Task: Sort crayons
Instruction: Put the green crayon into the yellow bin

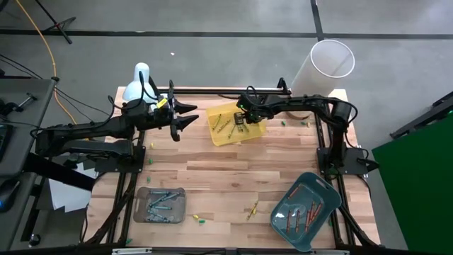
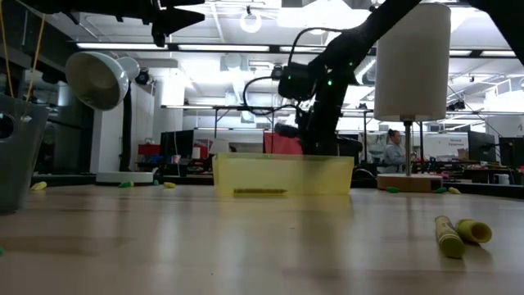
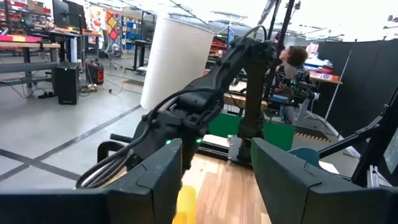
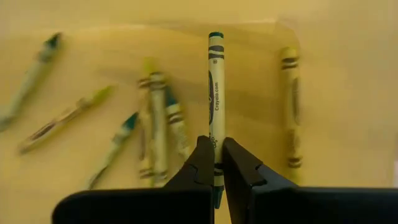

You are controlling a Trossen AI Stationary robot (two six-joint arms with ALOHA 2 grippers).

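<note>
Crayon [image 4: 216, 93] green-tipped, paper-wrapped, pinched between right gripper [image 4: 215, 163] fingers over yellow tray [image 1: 249, 134]. More crayons loose in that tray, green and yellow-olive. Grey tray [image 1: 144, 194] holds blue and green crayons; teal tray [image 1: 330, 197] holds red-orange ones. Strays on table [image 1: 226, 177]: olive pair [image 2: 449, 235] near front edge. Low view alone shows person [image 2: 395, 151] seated in room behind. Left gripper [image 1: 192, 115] raised beside lamp [image 1: 137, 83], fingers spread wide, empty.

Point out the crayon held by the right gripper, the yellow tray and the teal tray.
held crayon [image 4: 216, 81]: right wrist view, mid-wrapper.
yellow tray [image 1: 259, 132]: high view, bare floor at right.
teal tray [image 1: 327, 185]: high view, rim.
</note>
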